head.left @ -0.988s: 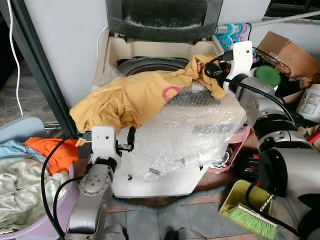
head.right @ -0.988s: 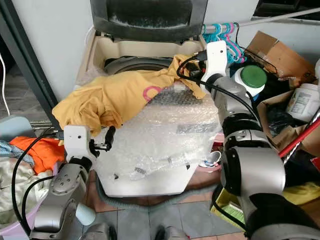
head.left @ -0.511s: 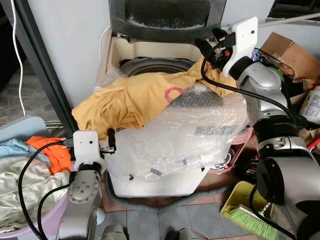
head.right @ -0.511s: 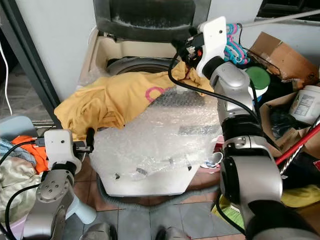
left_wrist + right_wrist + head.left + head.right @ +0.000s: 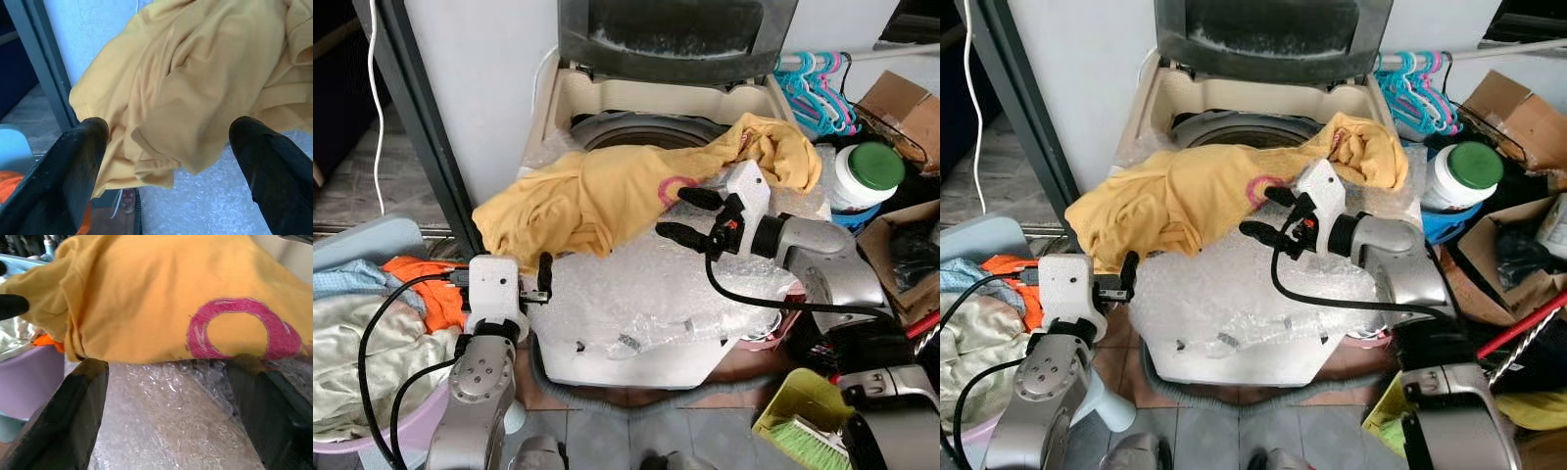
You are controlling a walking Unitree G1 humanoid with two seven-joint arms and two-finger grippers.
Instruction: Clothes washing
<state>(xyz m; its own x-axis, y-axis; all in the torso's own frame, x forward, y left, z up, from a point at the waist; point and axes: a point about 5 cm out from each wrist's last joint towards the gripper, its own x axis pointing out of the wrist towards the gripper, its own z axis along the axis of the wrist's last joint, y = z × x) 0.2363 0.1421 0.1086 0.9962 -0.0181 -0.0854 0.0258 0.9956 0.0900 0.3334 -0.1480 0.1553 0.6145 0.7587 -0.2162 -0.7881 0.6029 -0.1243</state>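
A yellow shirt (image 5: 607, 191) with a pink ring print (image 5: 234, 328) lies across the open top-loading washing machine (image 5: 636, 93), over its drum opening (image 5: 646, 129) and the bubble wrap (image 5: 646, 294) on its front half. One end is bunched at the back right corner; the other hangs over the front left. My right gripper (image 5: 677, 212) is open just in front of the pink print, over the bubble wrap, holding nothing. My left gripper (image 5: 168, 166) is open below the hanging left end, at the machine's front left edge, not touching the cloth.
A purple basket (image 5: 386, 436) of clothes with an orange cloth (image 5: 426, 289) stands at the left. Turquoise hangers (image 5: 813, 83), a white jar with a green lid (image 5: 867, 176), cardboard boxes (image 5: 901, 103) and a yellow dustpan with brush (image 5: 803, 426) crowd the right. A dark post (image 5: 431, 137) runs left of the machine.
My right gripper has let go of the shirt's right end, come down from near the lid and now stands open at the pink print. The camera shifted left.
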